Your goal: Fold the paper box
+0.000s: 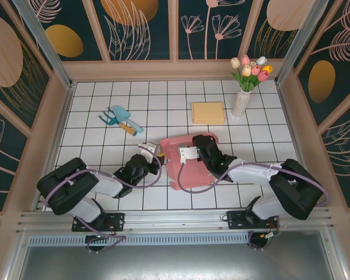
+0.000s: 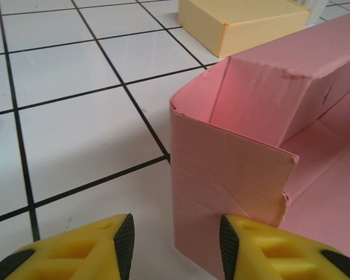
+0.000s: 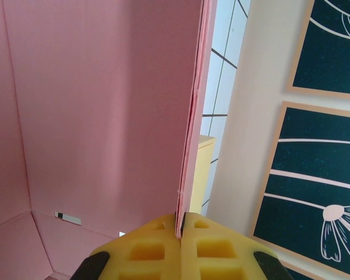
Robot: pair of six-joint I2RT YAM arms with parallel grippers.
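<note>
Looks like a lab robot cell dressed up as a cosy room: aluminium frame posts [image 1: 41, 41], floral wall panels [image 1: 143, 29] boxing in a white gridded tabletop [image 1: 93, 102], tulips [image 1: 251, 69] in a vase [image 1: 241, 104] at the far right corner, robot arms [image 1: 76, 186] bolted to a rail [image 1: 175, 217] along the near edge.

We find no text, brand, number or sign that we can read. A small white and black strip [image 3: 67, 218] sits on an inner wall of the pink paper box [image 3: 105, 116], too small to make out.
</note>
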